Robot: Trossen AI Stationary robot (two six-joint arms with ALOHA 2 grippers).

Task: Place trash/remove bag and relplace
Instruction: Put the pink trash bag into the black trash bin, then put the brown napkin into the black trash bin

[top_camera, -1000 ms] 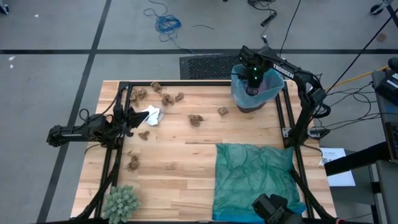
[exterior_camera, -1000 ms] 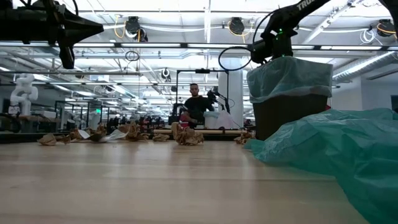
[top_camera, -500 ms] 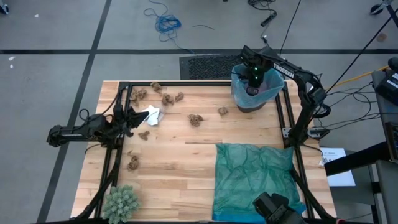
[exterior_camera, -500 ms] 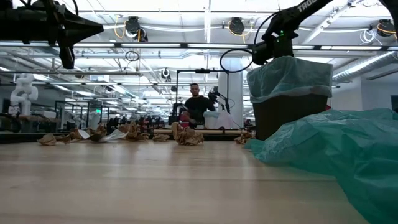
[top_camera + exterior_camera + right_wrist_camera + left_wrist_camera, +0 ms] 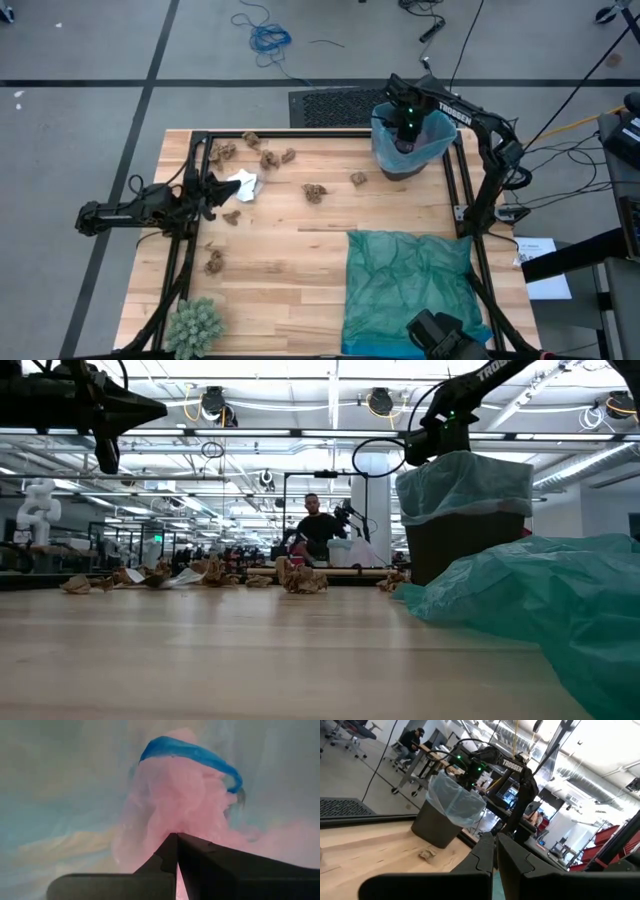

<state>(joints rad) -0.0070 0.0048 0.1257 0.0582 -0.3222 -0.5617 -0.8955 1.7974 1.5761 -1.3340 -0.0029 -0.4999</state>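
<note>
The dark bin [image 5: 408,160] lined with the light sky-blue bag [image 5: 435,140] stands at the table's far right corner. My right gripper [image 5: 405,128] reaches down into the bag, shut on a pink wad [image 5: 185,805] with a blue strip [image 5: 192,752] over it. Brown paper lumps [image 5: 314,192] and a white scrap [image 5: 243,185] lie scattered on the far left half of the table. My left gripper [image 5: 495,842] hovers shut beside the white scrap, raised above the table [image 5: 105,455]. My right gripper holds the pink wad [image 5: 176,827] pinched at its near side between the two shut fingers, coming from above and pointing down into the bag. The wad hangs past the fingertips inside the liner. Whether it rests on the bag's bottom is hidden.
A darker teal-green plastic bag [image 5: 410,285] lies spread over the near right of the table. A green spiky ball [image 5: 193,325] sits at the near left corner. Bare wood shows in the middle. A person [image 5: 315,525] sits in the room beyond.
</note>
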